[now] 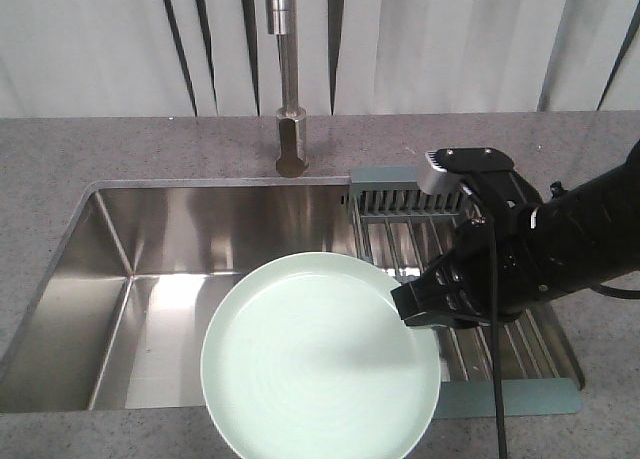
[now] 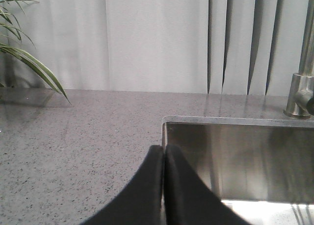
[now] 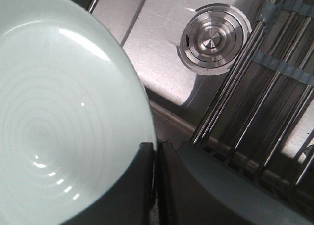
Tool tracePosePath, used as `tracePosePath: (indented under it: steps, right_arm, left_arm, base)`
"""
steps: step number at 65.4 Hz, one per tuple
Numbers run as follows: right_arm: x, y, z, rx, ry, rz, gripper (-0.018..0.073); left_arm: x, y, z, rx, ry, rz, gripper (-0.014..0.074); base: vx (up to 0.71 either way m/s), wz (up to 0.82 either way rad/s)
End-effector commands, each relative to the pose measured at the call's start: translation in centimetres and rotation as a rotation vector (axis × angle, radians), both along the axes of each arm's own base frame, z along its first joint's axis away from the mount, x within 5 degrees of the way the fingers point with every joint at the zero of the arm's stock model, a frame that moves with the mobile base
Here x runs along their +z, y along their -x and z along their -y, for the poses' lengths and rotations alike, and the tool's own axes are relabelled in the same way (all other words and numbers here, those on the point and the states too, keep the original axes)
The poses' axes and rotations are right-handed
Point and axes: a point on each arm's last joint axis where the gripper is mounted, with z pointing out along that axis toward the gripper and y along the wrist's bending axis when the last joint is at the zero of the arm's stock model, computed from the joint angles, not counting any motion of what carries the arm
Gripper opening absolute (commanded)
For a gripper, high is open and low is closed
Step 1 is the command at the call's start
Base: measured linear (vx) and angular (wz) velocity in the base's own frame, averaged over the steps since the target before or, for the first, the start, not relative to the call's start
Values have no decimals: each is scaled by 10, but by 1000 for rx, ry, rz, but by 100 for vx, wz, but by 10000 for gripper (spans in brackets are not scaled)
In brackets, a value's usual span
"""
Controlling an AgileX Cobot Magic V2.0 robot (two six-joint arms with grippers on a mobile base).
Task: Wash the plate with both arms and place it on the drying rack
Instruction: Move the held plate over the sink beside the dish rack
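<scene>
Grey speckled tabletop (image 1: 150,149) runs around a steel sink (image 1: 180,279), with pale pleated curtains (image 1: 100,39) behind and a steel tap (image 1: 290,129) standing at the sink's far edge. The rack (image 1: 385,229) lies across the right end of the sink, its steel rods running front to back and its slotted grey-blue end toward the tap.

The plate (image 1: 310,364) is face up over the near edge of the sink, just left of the rack, and its inside looks bare and glossy. The right claw (image 1: 415,304) holds it by the right rim. In the right wrist view the two dark fingers (image 3: 132,186) stand narrow, with the rim pinched in the thin gap between them; the round drain (image 3: 212,38) shows past the plate. The right arm (image 1: 570,239) reaches in from the right, above the rack.

The left claw (image 2: 163,151) shows only in its own wrist view. Its fingers are pressed together with nothing between them, short of the sink's left far corner. Striped plant leaves (image 2: 29,63) hang in at the far left
</scene>
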Motion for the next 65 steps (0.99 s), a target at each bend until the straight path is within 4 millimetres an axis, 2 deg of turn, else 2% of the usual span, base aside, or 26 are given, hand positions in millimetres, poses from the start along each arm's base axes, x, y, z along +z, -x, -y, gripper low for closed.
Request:
tracePosePath:
  steps: [1,65]
  right_arm:
    - [18,1,-1,-12,-53,72,-1]
    - [18,1,-1,-12,-53,72,-1]
  left_arm:
    - [16,3,1,-6,2,115,-6]
    - [16,3,1,-6,2,115,-6]
  base:
    - [5,-2]
    - [4,-2]
